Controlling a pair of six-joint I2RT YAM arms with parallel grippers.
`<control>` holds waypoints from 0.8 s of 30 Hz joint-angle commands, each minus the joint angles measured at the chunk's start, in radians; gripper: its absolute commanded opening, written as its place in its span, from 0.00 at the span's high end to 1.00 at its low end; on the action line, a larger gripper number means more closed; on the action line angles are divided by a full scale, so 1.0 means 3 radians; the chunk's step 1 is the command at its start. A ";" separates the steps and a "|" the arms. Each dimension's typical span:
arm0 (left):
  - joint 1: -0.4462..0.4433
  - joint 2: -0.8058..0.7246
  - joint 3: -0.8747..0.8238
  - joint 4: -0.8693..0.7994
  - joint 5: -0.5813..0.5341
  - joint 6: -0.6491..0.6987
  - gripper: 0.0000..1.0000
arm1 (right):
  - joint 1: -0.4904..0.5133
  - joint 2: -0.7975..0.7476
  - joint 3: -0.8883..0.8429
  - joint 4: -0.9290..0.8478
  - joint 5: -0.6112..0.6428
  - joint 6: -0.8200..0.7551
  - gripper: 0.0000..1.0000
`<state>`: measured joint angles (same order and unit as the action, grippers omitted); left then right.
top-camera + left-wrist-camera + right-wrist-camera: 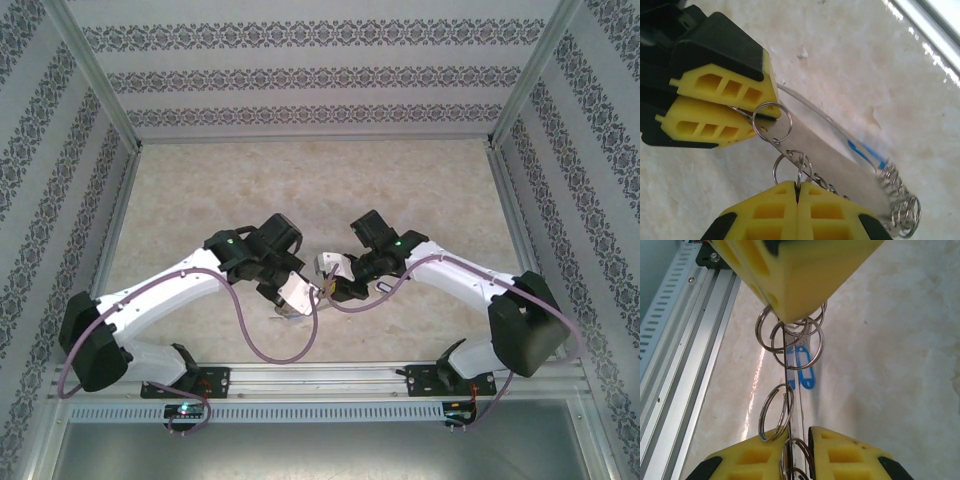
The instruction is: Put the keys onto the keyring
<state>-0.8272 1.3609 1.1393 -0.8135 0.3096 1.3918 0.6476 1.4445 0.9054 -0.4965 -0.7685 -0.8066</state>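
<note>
The left claw [797, 192] is clamped shut on a small keyring [788, 169]. The right claw [757, 112] pinches the end of a flat metal strip [840, 170], the holder the rings hang from. The strip's long axis runs from claw to claw over the tabletop [840, 60].

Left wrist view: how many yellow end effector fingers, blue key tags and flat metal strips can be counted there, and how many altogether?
Yellow end effector fingers: 4
Blue key tag: 1
Flat metal strip: 1
Total: 6
</note>
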 commanded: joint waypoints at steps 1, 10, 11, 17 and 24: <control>-0.0142 0.0089 0.0055 -0.0221 -0.0459 0.0273 1.00 | 0.0046 0.0039 0.0178 0.0072 -0.0220 0.0112 1.00; -0.0454 -0.0040 -0.0177 -0.0043 -0.1209 0.0858 1.00 | -0.0042 0.0084 0.0127 0.0160 -0.0446 0.0243 1.00; -0.0472 -0.0034 -0.0204 -0.0020 -0.1264 0.0889 1.00 | -0.0051 0.0089 0.0127 0.0162 -0.0470 0.0241 1.00; -0.0557 -0.0069 -0.0546 0.0424 -0.1704 0.1180 1.00 | -0.0049 0.0097 0.0106 0.0231 -0.0575 0.0266 1.00; -0.0591 -0.0186 -0.0818 0.0876 -0.1820 0.1437 1.00 | -0.0047 0.0103 0.0078 0.0294 -0.0618 0.0319 1.00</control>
<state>-1.0004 1.2961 0.9268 -0.5884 -0.1726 1.7561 0.6277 1.4807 0.9070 -0.4480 -0.8291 -0.7082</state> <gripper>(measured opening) 0.060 0.136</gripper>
